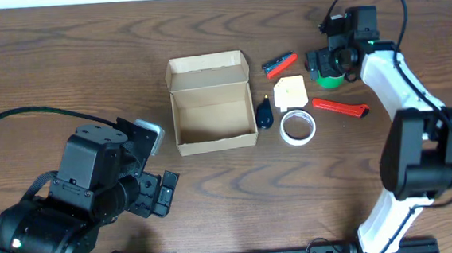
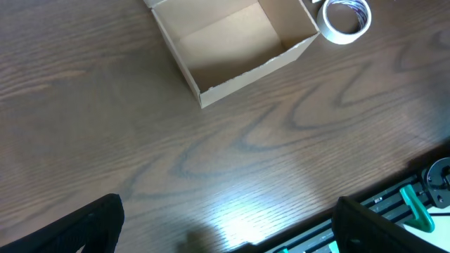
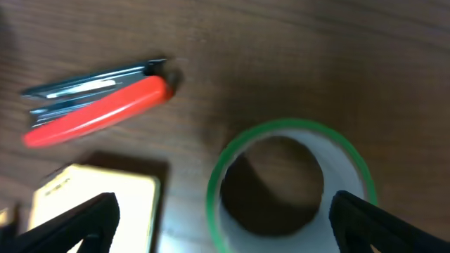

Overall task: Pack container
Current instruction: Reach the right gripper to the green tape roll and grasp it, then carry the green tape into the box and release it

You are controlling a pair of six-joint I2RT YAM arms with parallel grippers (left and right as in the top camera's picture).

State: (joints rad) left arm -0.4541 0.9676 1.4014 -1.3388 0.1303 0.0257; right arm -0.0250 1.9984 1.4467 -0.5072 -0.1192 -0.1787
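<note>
Cardboard box, tan and plain: where does it sit?

Near the middle of the wooden surface. The box is open, its lid flap standing up along the far edge, and nothing shows inside it. The left wrist camera sees it from the near side.

What lies around it?

All on its right. A small black thing is just beside the box wall. A white tape roll lies flat next to that, and a yellow pad is just beyond the roll. A red-handled tool is farther back, and a red cutter lies out to the right.

And the left hand?

The left hand is high above the table, just off the near left corner of the box. Its fingers are spread wide, with only bare wood between them.

The right hand?

The right hand is above a green tape roll at the far right, beyond the pad. Its wrist picture is blurred, but the two fingers are plainly wide apart and hold nothing. The roll is between them and closer to one finger. I cannot tell whether either finger touches it. From overhead, the roll is partly hidden under the arm.

Anything else in that wrist view?

The red-handled tool and a corner of the yellow pad, both to one side of the roll.
</note>
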